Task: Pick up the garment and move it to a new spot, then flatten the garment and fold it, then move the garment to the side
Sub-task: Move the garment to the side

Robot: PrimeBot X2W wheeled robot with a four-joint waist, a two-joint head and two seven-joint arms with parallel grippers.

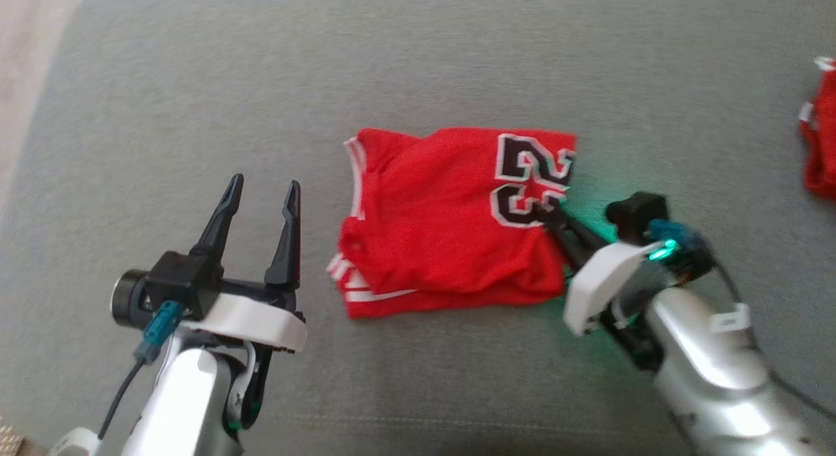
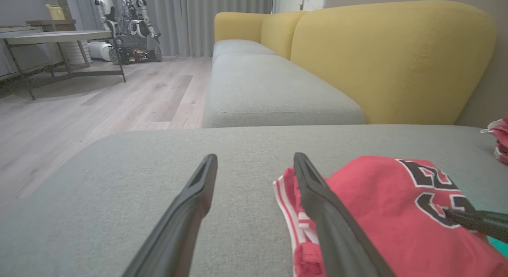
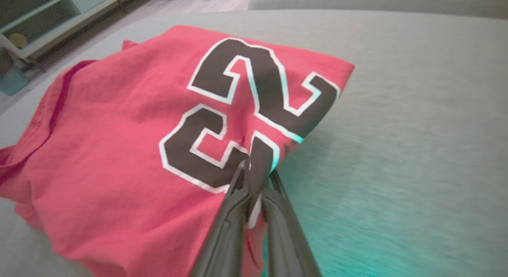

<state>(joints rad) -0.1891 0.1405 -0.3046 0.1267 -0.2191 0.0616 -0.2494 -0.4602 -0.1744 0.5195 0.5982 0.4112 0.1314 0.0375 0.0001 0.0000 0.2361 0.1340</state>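
Grey upholstered seat bears the folded garment near its middle, "23" print facing up. At the print's edge the right gripper is clamped on the garment, while the left gripper hovers just beside the striped side, fingers spread, holding nothing.

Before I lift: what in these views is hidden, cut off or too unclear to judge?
1. Right wrist view: how many layers of the garment the right end effector pinches. Its own fingers cover the fold.
2. Head view: the second red garment, cut off by the right edge.
3. Left wrist view: the garment's near edge, behind a finger of the open left end effector.
4. Head view: the garment's lower layers, covered by the top layer.
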